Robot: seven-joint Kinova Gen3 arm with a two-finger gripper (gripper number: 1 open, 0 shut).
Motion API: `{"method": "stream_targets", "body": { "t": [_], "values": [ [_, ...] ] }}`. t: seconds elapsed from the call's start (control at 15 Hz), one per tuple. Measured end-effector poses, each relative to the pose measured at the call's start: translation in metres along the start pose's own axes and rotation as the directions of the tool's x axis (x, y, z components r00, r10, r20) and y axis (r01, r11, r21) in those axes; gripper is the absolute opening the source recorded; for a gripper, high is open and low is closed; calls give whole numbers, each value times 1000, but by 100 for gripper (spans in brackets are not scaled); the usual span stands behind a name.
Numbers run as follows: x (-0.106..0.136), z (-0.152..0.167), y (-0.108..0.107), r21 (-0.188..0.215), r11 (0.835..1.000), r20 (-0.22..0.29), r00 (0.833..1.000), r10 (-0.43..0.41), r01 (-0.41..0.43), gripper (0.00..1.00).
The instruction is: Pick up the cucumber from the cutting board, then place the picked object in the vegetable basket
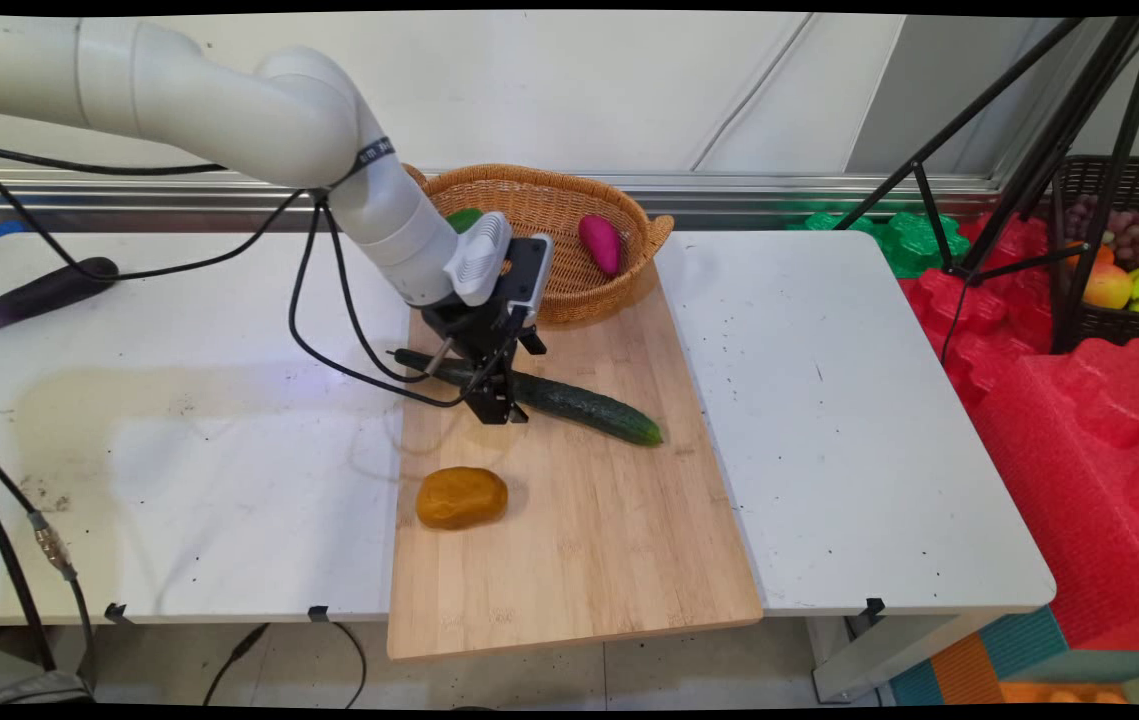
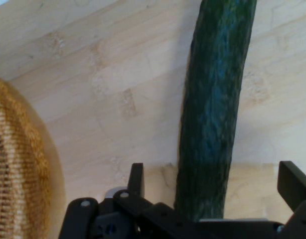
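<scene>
Gripper [image 1: 497, 405] down low over cucumber [image 1: 569, 403], fingers spread wide, one on each side of it; in the hand view, left finger [image 2: 136, 178] and right finger [image 2: 292, 183] stand clear of the green skin, nothing clamped. Cucumber [image 2: 215, 109] flat on cutting board [image 1: 609, 540], lying slantwise, one end past the board's left edge under the arm (partly hidden by linkage and cables). Not lifted. Brown potato [image 1: 461, 497] on the board nearer the camera, well apart from the gripper. Wicker basket [image 1: 569, 290] at the board's far end, rim [image 2: 23, 164] showing at the hand view's left; inside, a magenta vegetable [image 1: 600, 243] and something green [image 1: 464, 219], mostly hidden behind the wrist. Eggplant [image 1: 39, 293] off at the table's [image 1: 829, 400] far left. By the look of it: grasp lined up, closing and lifting both yet undone.
</scene>
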Motion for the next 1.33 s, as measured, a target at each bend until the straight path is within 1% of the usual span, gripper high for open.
{"method": "stream_targets", "body": {
  "t": [0.27, 0.33, 0.67, 0.93, 1.07, 1.13, 1.2, 1.33],
  "values": [
    [4, 11, -4, -13, 1000, 5, 1000, 29, -28, 100],
    [4, 13, -5, -15, 999, 5, 999, 34, -34, 0],
    [10, 15, -5, -14, 997, 1, 997, 72, -72, 0],
    [16, -2, 3, 3, 994, -20, 994, 108, -108, 0],
    [19, -19, 9, 21, 993, -37, 993, 113, -112, 0],
    [20, -30, 12, 37, 994, -49, 993, 108, -106, 0],
    [21, -44, 15, 57, 994, -65, 993, 96, -93, 0],
    [23, -61, 17, 82, 994, -89, 993, 76, -69, 0]
  ]
}}
